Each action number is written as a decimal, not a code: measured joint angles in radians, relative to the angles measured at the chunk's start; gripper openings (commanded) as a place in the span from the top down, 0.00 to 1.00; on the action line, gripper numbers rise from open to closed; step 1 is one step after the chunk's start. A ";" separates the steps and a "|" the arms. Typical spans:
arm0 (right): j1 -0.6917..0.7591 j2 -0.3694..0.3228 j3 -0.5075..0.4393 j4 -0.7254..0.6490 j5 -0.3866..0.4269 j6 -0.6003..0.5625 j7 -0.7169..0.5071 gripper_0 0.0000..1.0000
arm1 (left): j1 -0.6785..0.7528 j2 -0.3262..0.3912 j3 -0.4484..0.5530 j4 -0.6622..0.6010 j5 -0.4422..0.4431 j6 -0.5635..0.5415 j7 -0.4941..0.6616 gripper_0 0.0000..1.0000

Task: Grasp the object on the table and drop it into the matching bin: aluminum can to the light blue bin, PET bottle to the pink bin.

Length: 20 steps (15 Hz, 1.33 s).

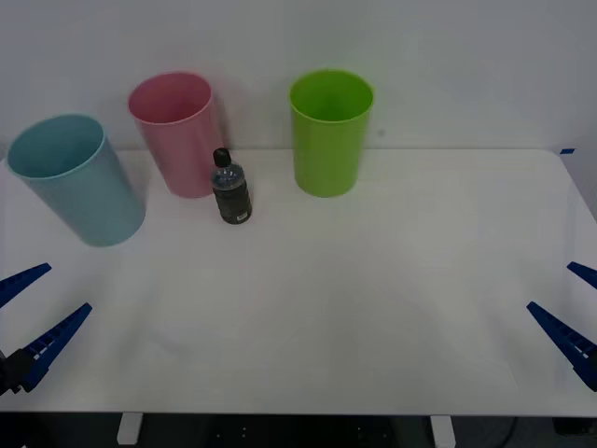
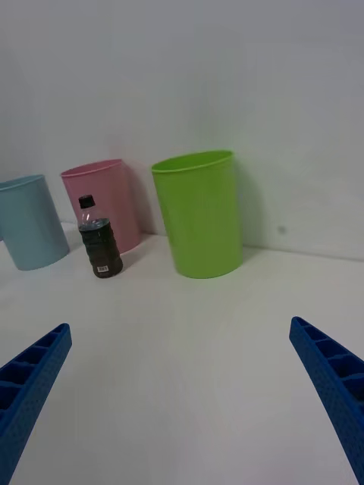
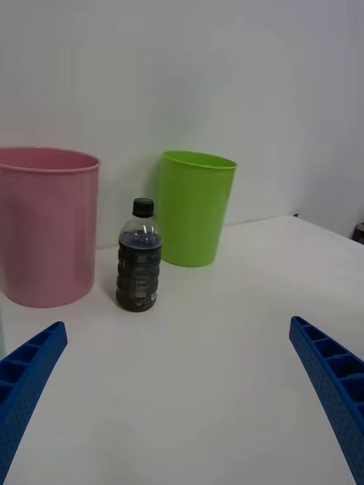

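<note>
the pet bottle (image 1: 230,189) stood up on the white table (image 1: 373,308), just in front of the pink bin (image 1: 175,131). the left gripper (image 1: 33,308) and right gripper (image 1: 571,308) were spread wide, holding nothing, near the front corners.

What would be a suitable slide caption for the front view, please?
Small clear plastic bottle standing upright beside the tall pink plastic bin, both open blue grippers, left and right, waiting at the white table's near corners.

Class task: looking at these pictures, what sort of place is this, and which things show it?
Probably a robot test room set up for sorting waste: a bare white table against a plain wall, three coloured bins, pink, light blue and green, and one small bottle waiting to be sorted.
</note>
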<state>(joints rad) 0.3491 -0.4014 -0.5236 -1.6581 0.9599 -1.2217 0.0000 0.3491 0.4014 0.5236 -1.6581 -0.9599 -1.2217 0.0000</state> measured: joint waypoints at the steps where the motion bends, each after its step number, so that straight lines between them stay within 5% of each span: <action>1: 0.000 0.000 0.000 0.000 0.000 0.000 0.000 0.00 | 0.000 0.000 0.000 0.000 0.000 0.000 0.000 0.00; 12: 0.000 0.000 0.000 0.000 0.000 0.000 0.000 0.00 | -0.041 -0.009 -0.034 0.008 -0.021 0.045 0.002 0.00; 20: 0.000 0.000 0.000 0.000 0.000 0.000 0.000 0.00 | -0.095 -0.009 -0.176 0.009 -0.105 0.260 0.003 0.00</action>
<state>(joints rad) 0.3491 -0.4015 -0.5236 -1.6580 0.9599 -1.2217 0.0000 0.2539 0.3927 0.3474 -1.6491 -1.0649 -0.9615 0.0028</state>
